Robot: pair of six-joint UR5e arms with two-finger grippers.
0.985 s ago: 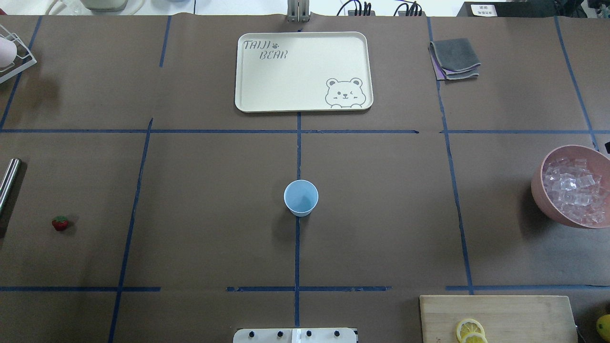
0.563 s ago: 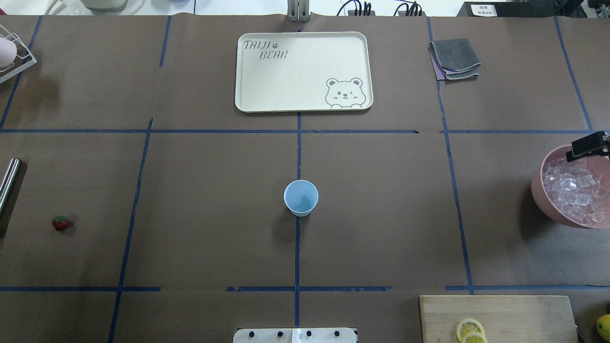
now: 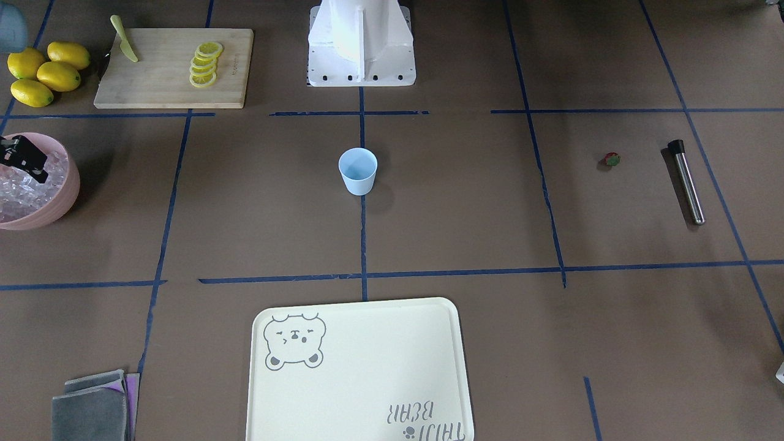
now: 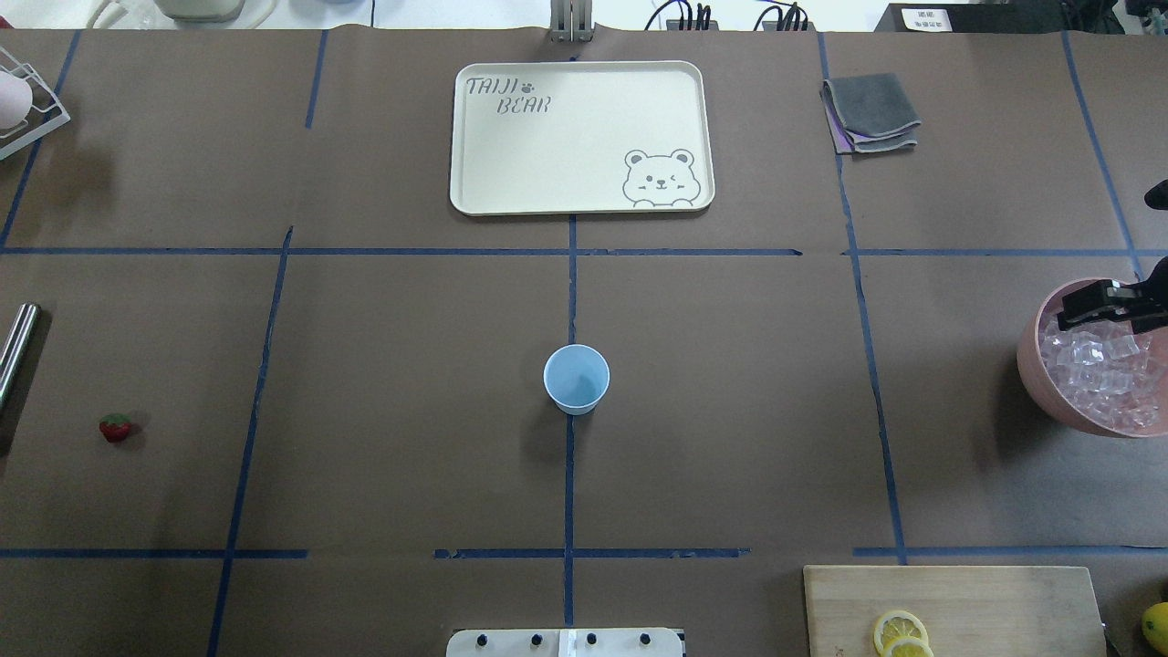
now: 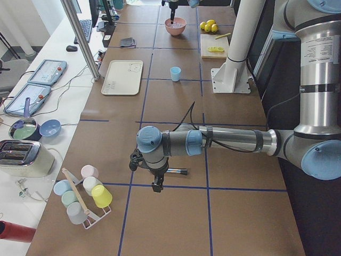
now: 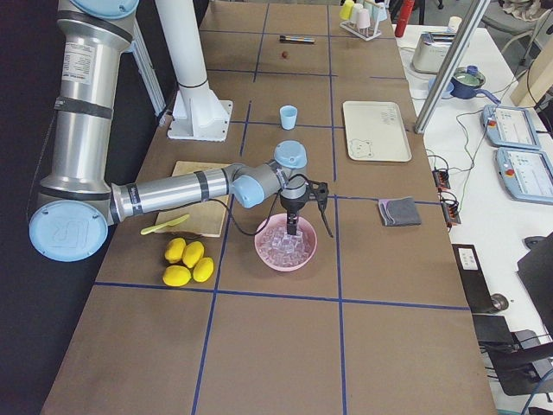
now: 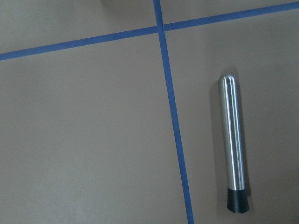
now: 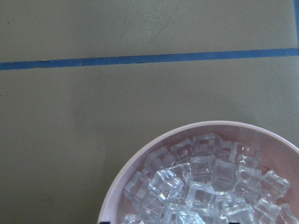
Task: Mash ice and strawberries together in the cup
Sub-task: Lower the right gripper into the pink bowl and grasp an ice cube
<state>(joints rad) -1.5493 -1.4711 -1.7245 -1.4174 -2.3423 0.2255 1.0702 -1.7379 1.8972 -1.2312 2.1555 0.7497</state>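
The light-blue cup point(image 4: 576, 378) stands upright and empty at the table's middle, also in the front view point(image 3: 358, 171). The small red strawberry point(image 4: 115, 427) lies far left on the table. The ice point(image 4: 1100, 374) fills the pink bowl point(image 4: 1036, 365) at the right edge; the right wrist view shows the cubes point(image 8: 205, 182) close below. My right gripper point(image 4: 1109, 306) hangs over the bowl's far side, just above the ice; it is open. My left gripper point(image 5: 156, 186) hovers over a steel muddler point(image 7: 232, 140); I cannot tell its state.
A cream bear tray point(image 4: 474, 164) lies at the far middle. Folded grey cloths point(image 4: 871, 111) lie far right. A wooden board point(image 3: 165, 79) carries lemon slices point(image 3: 204, 63) and a green knife point(image 3: 124, 40); whole lemons point(image 3: 43, 72) lie beside it. A cup rack point(image 5: 85, 194) stands at the left end.
My right gripper came in from the right edge and moved over the pink bowl, lower and nearer the ice. The cup and strawberry have not moved.
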